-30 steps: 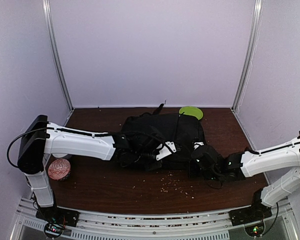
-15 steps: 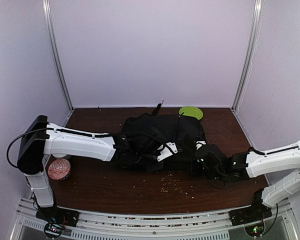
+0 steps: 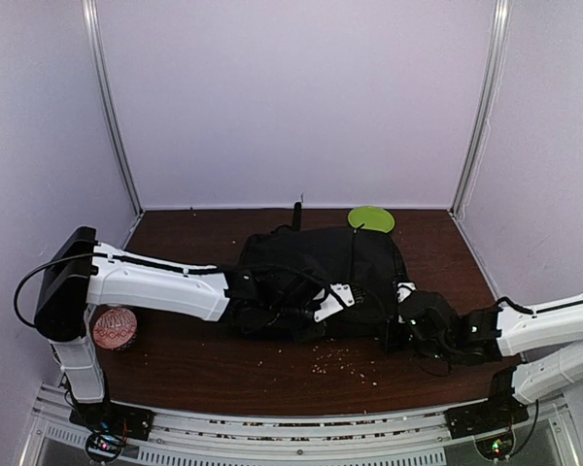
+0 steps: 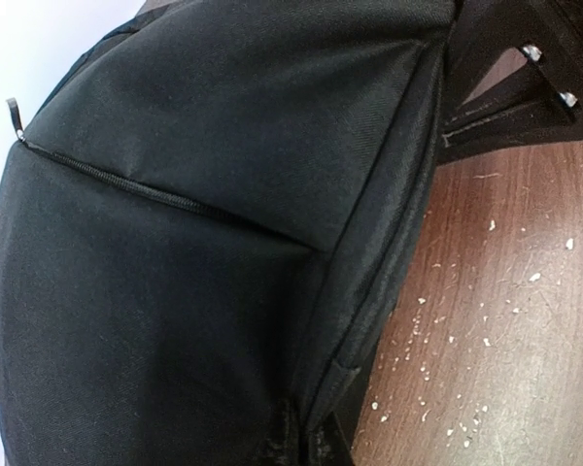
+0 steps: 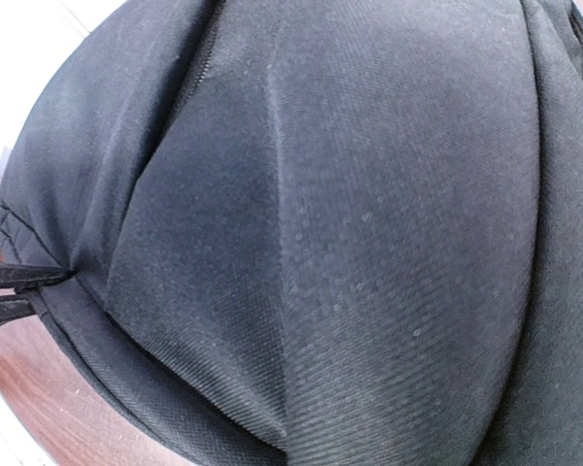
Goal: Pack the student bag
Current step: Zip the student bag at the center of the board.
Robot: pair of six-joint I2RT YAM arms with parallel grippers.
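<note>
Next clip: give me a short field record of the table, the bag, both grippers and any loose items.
table: brown, crumbs before the bag
student bag: black, lying mid-table
left gripper: shut at bag's near side; hold unclear
right gripper: shut on bag's near-right seam
other: green disc behind bag; red patterned ball by left arm's base
</note>
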